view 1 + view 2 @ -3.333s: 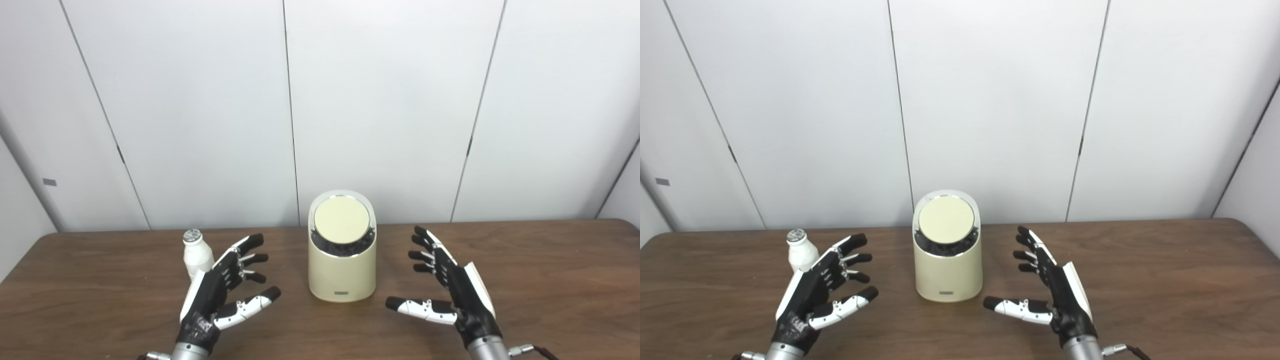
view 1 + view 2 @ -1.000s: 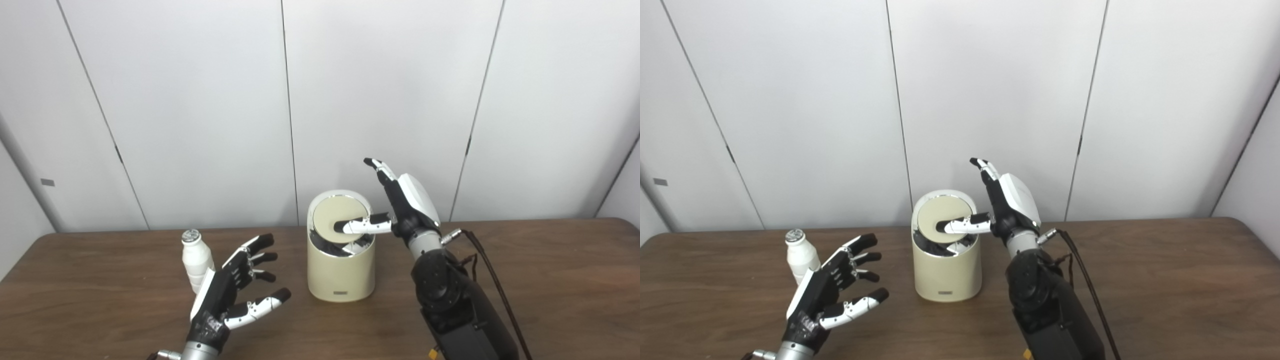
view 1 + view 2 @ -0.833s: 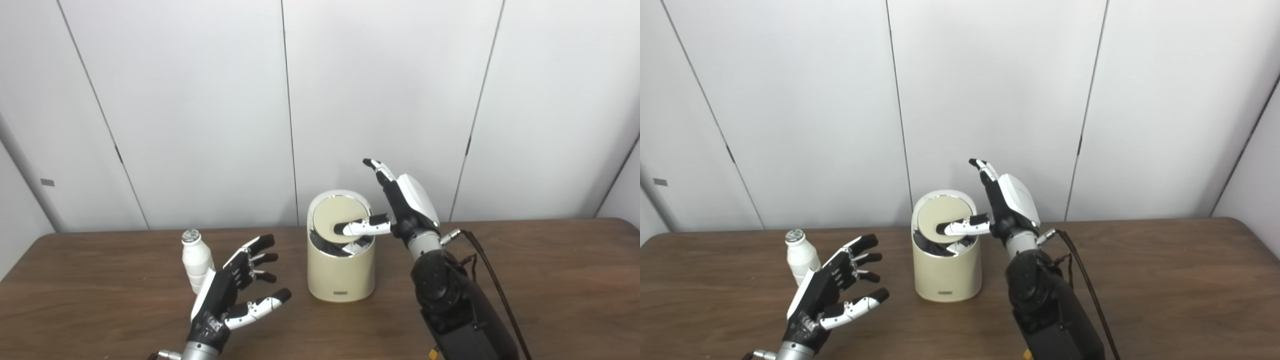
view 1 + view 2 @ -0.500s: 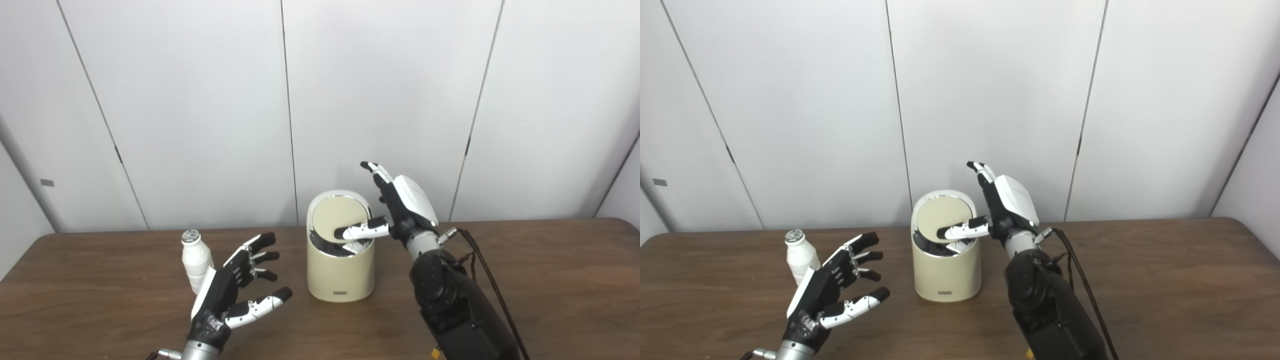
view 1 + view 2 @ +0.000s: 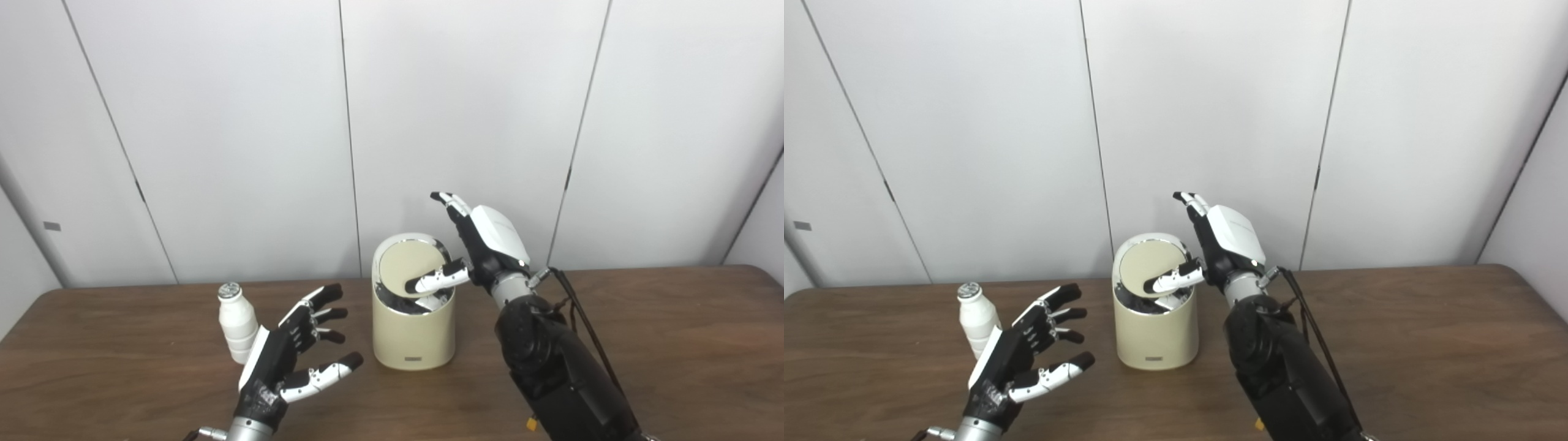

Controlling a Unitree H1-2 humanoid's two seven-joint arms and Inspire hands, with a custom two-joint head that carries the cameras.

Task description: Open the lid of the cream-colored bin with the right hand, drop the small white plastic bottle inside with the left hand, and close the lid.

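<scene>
Cream-colored bin (image 5: 413, 331) stands near the middle of a brown wooden table (image 5: 674, 343), its round tilting lid (image 5: 407, 269) facing the viewer. Right hand (image 5: 484, 245) is raised just right of the bin, fingers spread and pointing up and away, holding nothing, while its thumb (image 5: 436, 280) lies across the lid's lower right part. Compared with a second ago, the thumb has slid lower on the lid, and the lid's near edge looks pushed slightly inward, so the opening step seems under way but not finished. Left hand (image 5: 288, 361) hovers open, fingers spread and empty, low over the table to the left of the bin. Small white plastic bottle (image 5: 237, 321) stands upright just behind that hand, untouched, still waiting to be picked up.
</scene>
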